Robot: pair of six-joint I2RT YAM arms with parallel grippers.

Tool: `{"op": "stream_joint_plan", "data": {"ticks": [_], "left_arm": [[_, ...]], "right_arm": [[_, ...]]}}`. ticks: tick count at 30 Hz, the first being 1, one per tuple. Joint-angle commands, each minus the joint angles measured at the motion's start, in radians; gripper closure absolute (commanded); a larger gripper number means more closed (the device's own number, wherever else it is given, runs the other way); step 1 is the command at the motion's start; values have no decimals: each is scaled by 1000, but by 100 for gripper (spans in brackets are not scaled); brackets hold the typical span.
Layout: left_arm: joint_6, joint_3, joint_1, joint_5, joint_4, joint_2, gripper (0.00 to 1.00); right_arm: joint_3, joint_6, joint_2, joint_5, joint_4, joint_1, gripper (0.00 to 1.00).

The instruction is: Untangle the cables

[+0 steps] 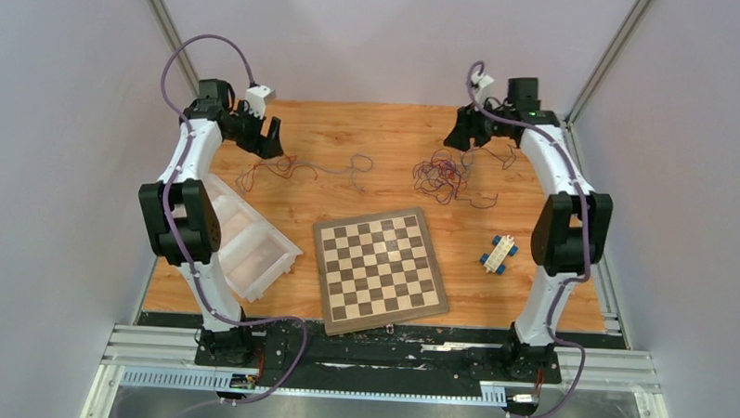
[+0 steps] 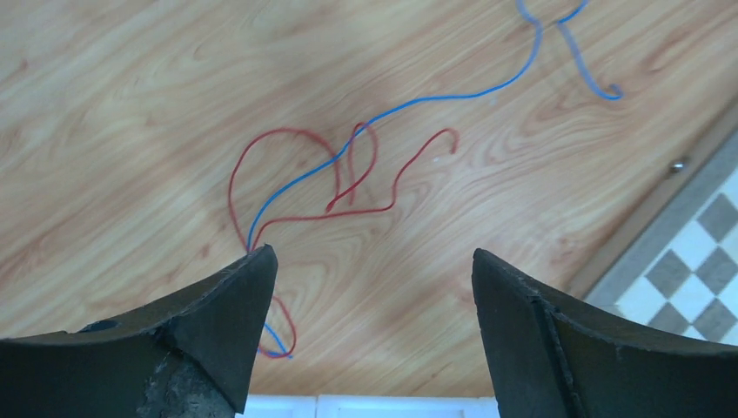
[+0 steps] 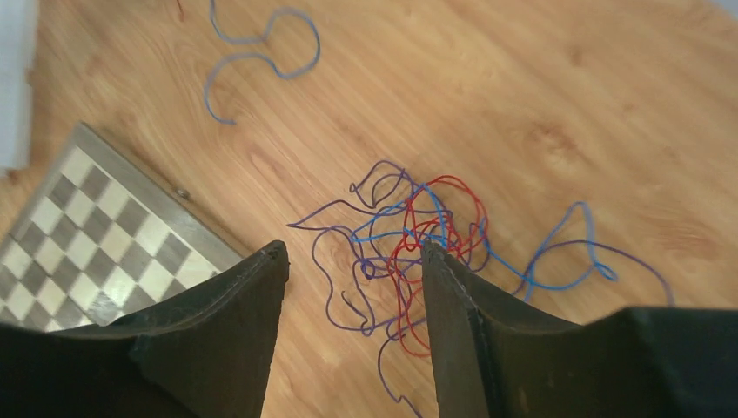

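A tangle of red, blue and dark purple cables (image 1: 442,177) lies at the back right of the table; it shows in the right wrist view (image 3: 418,239). A separate red cable (image 2: 291,187) crossed by a blue cable (image 2: 418,103) lies at the back left, also in the top view (image 1: 284,169). My left gripper (image 1: 268,137) is open and empty above the red and blue pair (image 2: 372,261). My right gripper (image 1: 471,131) is open and empty over the left part of the tangle (image 3: 352,252). The chessboard (image 1: 378,268) lies at the front centre.
A clear plastic tray (image 1: 244,242) lies at the left beside the left arm. A small white and blue toy block (image 1: 499,253) sits at the right, near the right arm. The looped end of the back-left blue cable (image 3: 261,52) lies between the two groups.
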Motion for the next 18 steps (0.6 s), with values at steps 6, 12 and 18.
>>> {"op": "stream_joint_plan", "data": {"ticks": [6, 12, 18], "left_arm": [[-10, 43, -100, 136, 32, -95, 7], [-54, 19, -130, 196, 95, -123, 6], [-185, 1, -192, 309, 277, -149, 1]], "right_arm": [[107, -134, 288, 350, 26, 146, 42], [147, -175, 308, 320, 11, 157, 100], [161, -51, 60, -94, 20, 158, 100]]}}
